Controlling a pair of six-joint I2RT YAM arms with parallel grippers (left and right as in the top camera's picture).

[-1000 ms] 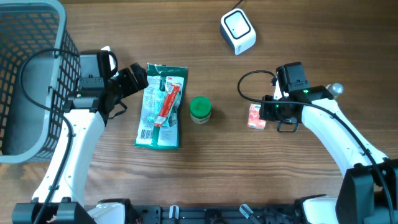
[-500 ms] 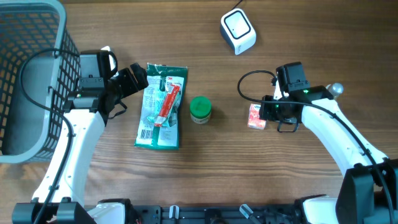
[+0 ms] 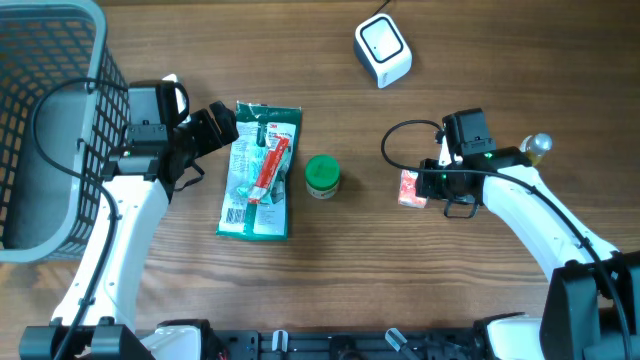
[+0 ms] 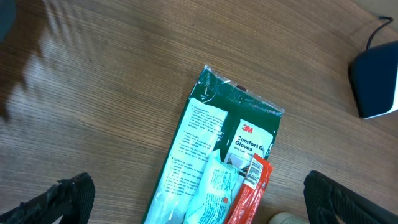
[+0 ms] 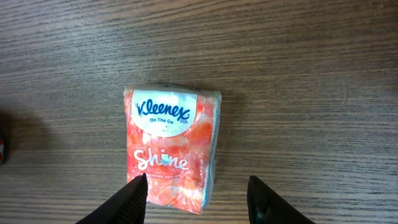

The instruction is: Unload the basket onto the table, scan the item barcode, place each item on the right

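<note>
Kleenex pack [image 5: 171, 149] lies flat on the table [image 5: 311, 62], its near end between the half-spread jaws of the right gripper [image 5: 196, 190], which grips nothing; over the last second the arm shifted only slightly, so lifting it toward the scanner [image 3: 383, 50] remains pending.

Bright, even light, soft shadows; left wrist view blurs at upper left.
</note>
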